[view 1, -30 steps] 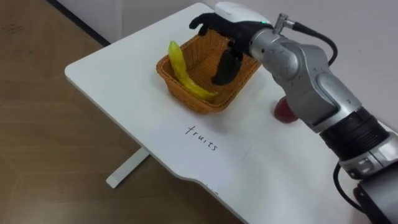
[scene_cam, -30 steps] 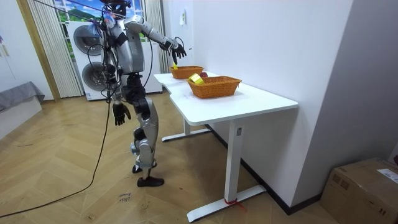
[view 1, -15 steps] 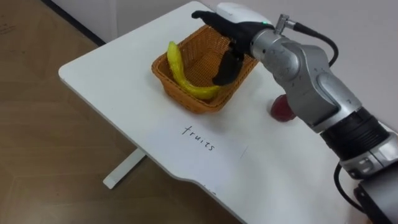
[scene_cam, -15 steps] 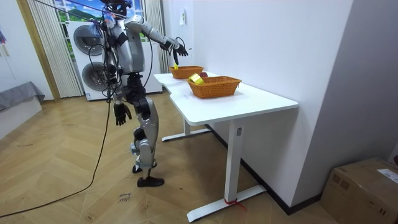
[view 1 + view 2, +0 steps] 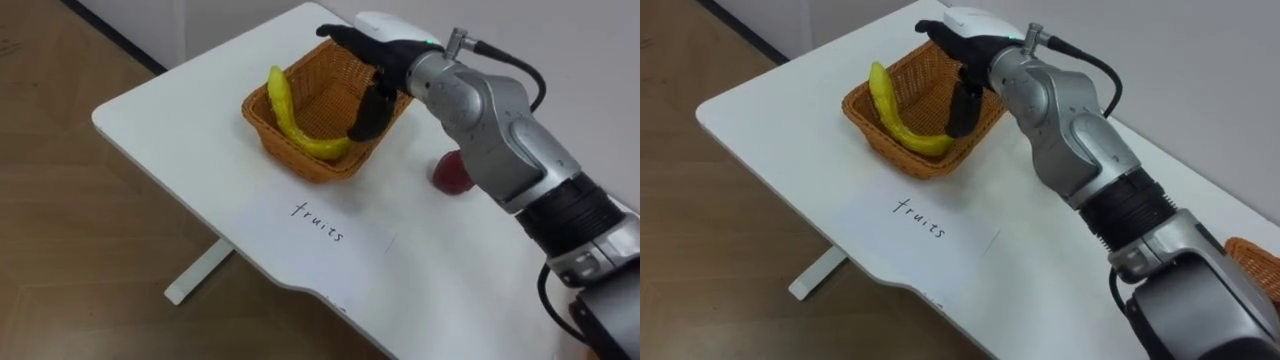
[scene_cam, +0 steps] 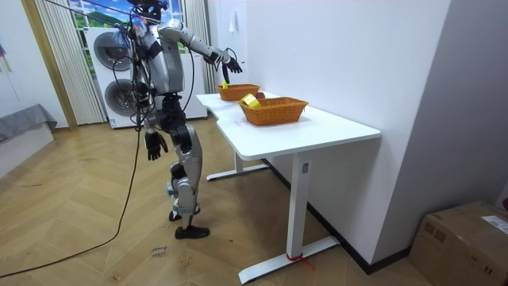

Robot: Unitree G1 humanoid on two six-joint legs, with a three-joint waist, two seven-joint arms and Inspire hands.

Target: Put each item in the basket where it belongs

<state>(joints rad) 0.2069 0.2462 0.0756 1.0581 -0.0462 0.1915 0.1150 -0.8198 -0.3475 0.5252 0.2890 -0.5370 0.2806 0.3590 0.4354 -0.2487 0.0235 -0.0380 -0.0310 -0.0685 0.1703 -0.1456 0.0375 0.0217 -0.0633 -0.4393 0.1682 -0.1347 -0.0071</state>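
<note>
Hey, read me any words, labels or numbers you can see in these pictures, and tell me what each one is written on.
"fruits": handwritten in dark ink on a white sheet of paper lying flat on the table, just in front of the wicker basket.
No other writing can be read.

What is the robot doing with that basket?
The robot stands at a white table and holds its right hand, open, over a basket beside a paper label. A banana lies in the basket. A round red thing, maybe an apple, waits on the table by its arm. Its left hand hangs at its side.
</note>
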